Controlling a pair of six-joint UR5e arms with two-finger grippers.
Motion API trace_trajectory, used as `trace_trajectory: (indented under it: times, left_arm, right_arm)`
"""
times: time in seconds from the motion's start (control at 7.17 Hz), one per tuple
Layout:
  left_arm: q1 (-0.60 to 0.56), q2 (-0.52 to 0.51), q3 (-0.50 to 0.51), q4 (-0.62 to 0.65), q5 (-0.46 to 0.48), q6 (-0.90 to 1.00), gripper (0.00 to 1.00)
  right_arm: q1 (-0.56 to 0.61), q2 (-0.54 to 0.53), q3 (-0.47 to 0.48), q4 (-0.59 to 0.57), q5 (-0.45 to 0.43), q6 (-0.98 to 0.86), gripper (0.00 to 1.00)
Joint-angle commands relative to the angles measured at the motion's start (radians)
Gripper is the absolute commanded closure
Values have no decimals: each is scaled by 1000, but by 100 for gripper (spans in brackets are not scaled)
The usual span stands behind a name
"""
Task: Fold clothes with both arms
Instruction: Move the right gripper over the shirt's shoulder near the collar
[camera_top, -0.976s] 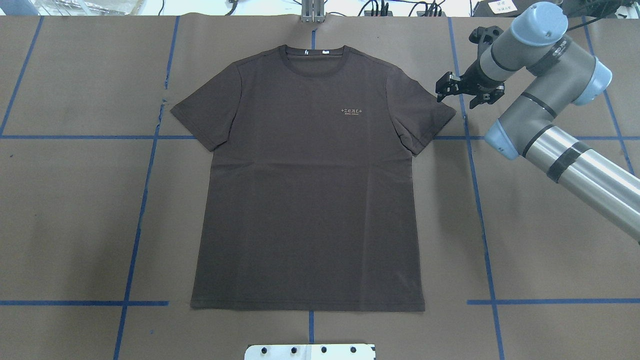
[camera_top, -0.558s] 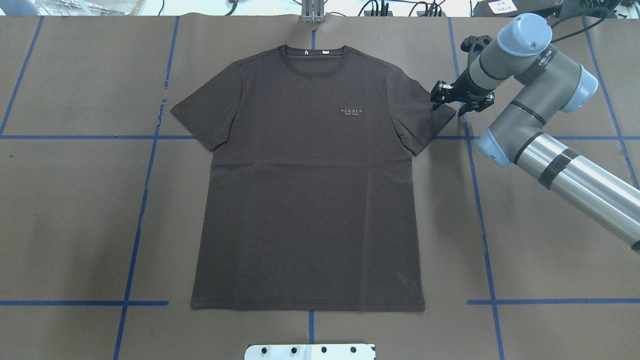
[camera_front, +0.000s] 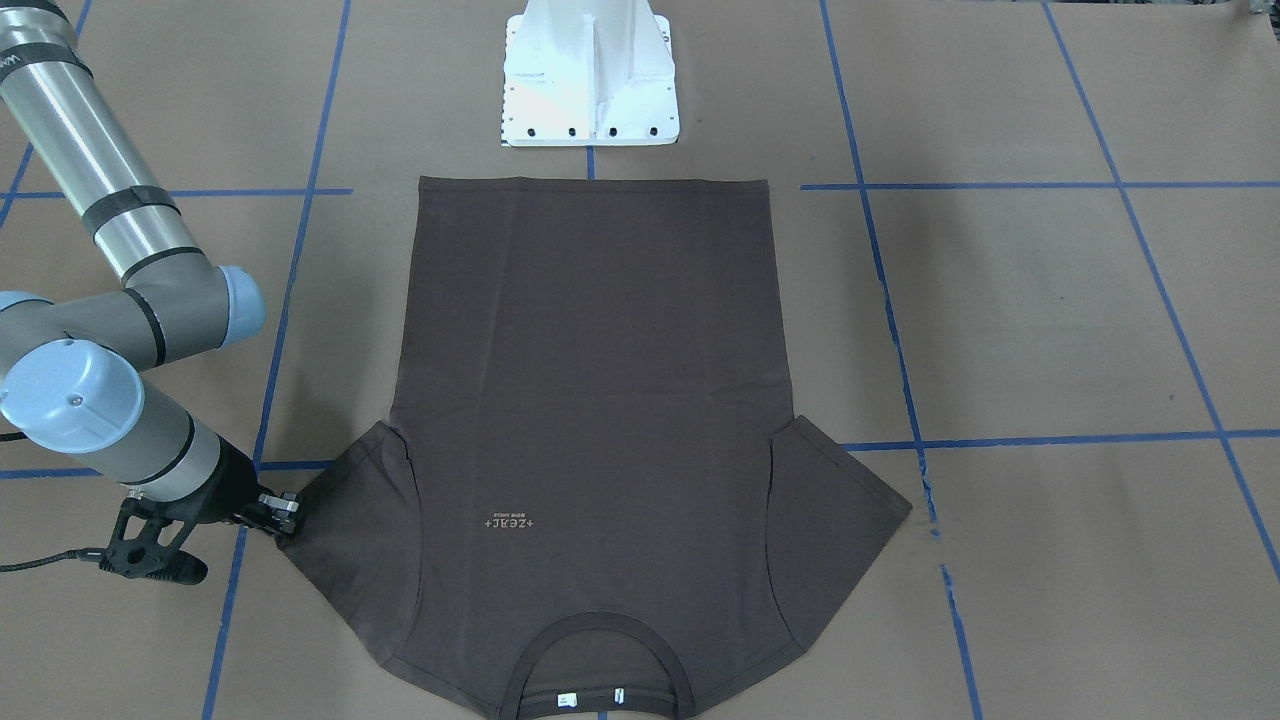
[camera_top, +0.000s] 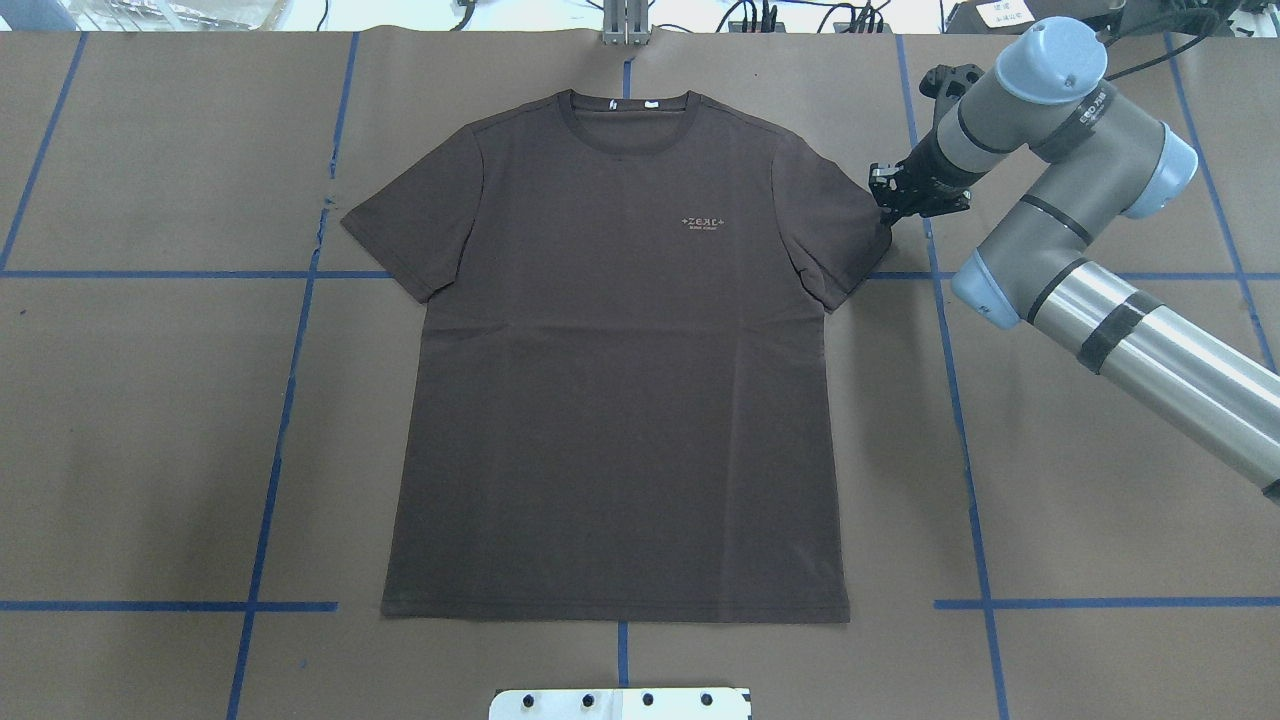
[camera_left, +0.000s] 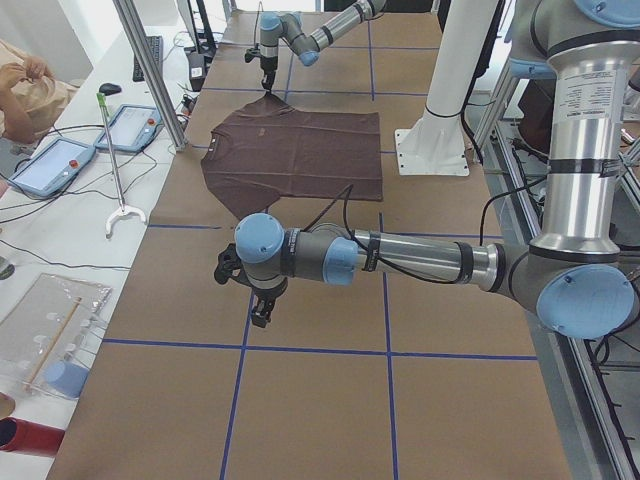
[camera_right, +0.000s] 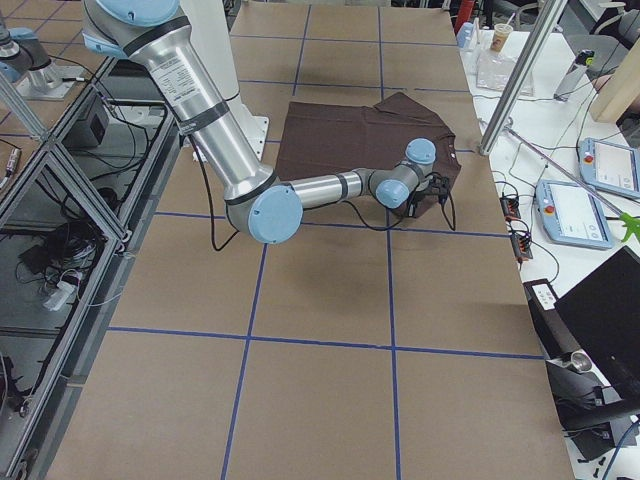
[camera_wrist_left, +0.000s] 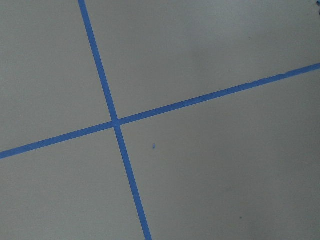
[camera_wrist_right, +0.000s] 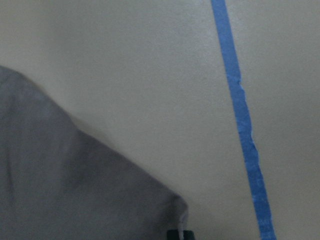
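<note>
Since a second ago the right gripper (camera_top: 905, 193) has slid left, jaws narrowed onto the sleeve (camera_top: 850, 225) tip at upper right. One T-shirt (camera_top: 620, 400) lies flat mid-frame, hem near, collar far, long axis vertical. Two grippers in all: the left gripper (camera_left: 262, 310) hangs well apart, its opening unreadable.

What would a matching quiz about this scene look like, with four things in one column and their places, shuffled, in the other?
1 T-shirt
2 right hand
3 left hand
4 white pedestal base

A at the sleeve tip
B spread flat, front up
C well away from the shirt
D beside the shirt's hem

Pairs: 1-B, 2-A, 3-C, 4-D
</note>
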Motion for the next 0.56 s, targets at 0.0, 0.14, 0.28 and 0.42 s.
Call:
trace_trajectory:
  times: [0.0,0.14,0.28,0.42]
  left_arm:
    - [0,0,0,0,0,4,0]
    - [0,0,0,0,0,2,0]
    - [0,0,3,0,0,2,0]
    - [0,0,3,-2,-1,1,0]
  right_arm:
    - [-25,123,10,-106,18,76,100]
    - [-60,156,-1,-110,-7,111,100]
    - [-92,215,-48,-115,-81,131,100]
    - [-117,261,-108,-113,-115,147,100]
